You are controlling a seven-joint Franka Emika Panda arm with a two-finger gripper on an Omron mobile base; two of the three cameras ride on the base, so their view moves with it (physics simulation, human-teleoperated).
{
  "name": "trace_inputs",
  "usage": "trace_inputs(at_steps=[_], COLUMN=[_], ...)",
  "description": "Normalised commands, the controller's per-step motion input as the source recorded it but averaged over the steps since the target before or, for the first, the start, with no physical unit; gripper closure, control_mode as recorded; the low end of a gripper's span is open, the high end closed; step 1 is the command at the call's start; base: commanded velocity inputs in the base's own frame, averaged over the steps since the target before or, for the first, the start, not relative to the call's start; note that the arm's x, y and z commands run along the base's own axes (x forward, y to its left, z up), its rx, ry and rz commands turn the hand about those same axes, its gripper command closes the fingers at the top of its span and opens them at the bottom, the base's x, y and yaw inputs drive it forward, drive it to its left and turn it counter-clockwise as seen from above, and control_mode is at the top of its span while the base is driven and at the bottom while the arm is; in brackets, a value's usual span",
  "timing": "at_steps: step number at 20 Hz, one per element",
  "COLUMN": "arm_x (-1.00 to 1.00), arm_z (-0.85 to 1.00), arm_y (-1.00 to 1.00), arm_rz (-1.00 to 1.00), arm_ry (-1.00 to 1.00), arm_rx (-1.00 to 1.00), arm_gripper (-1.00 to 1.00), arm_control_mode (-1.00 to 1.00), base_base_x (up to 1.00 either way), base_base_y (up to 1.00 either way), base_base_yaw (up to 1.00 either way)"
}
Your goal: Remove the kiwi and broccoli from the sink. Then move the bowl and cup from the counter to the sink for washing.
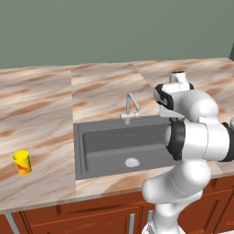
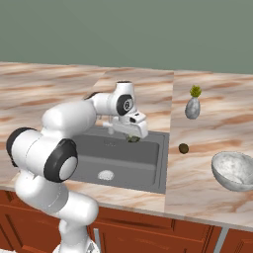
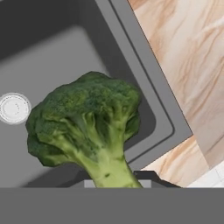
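1. The broccoli [image 3: 85, 124] is clamped by its pale stalk between the jaws of the gripper [image 2: 132, 137]; in the hand view the floret hangs above the dark basin, with the sink's rim and corner behind it.
2. In the right base view the gripper hovers over the right rear part of the sink [image 2: 148, 170], near the tap, with a green tuft showing below the hand. The broccoli is lifted clear of the basin floor but is not yet over the worktop.
3. The kiwi [image 2: 183, 148] lies on the counter [image 2: 207, 197] just beyond the sink's right edge, apparently already removed.
4. The bowl [image 2: 233, 170] sits near the counter's front right; a grey vase [image 2: 192, 107] with a green tuft stands towards the back, behind the kiwi.
5. The cup [image 1: 22, 163] stands upright on the counter well to the left of the sink, near the front edge.
6. Judged stage: second removal in progress; bowl and cup not yet moved.
7. Risks: the hold is on the narrow stalk only, so a fast swing could let the top-heavy floret pivot or slip back into the basin. A low carry could catch the sink's rim. Setting down beside the kiwi could nudge it and send it rolling into the sink or towards the bowl.
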Motion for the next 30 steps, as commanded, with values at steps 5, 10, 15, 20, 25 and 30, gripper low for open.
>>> trace_inputs(at_steps=[5, 10, 15, 20, 25, 30], arm_x=[-0.08, -0.14, -0.17, -0.05, 0.00, 0.00], arm_z=[0.05, 0.00, 0.00, 0.00, 0.00, 0.00], arm_y=[-0.19, -0.18, -0.18, -0.22, -0.26, -0.28], arm_rz=[0.00, 0.00, 0.00, 0.00, 0.00, -0.01], arm_ry=[0.00, 0.00, -0.06, -0.07, -0.01, 0.00], arm_rx=[0.05, 0.02, 0.01, 0.00, 0.00, 0.00], arm_gripper=[1.00, 1.00, 1.00, 1.00, 1.00, 1.00], arm_control_mode=[-1.00, -1.00, -1.00, -1.00, -1.00, -1.00], base_base_x=[0.00, 0.00, 0.00, 0.00, 0.00, 0.00], base_base_y=[0.00, 0.00, 0.00, 0.00, 0.00, 0.00], base_base_yaw=[0.00, 0.00, 0.00, 0.00, 0.00, 0.00])
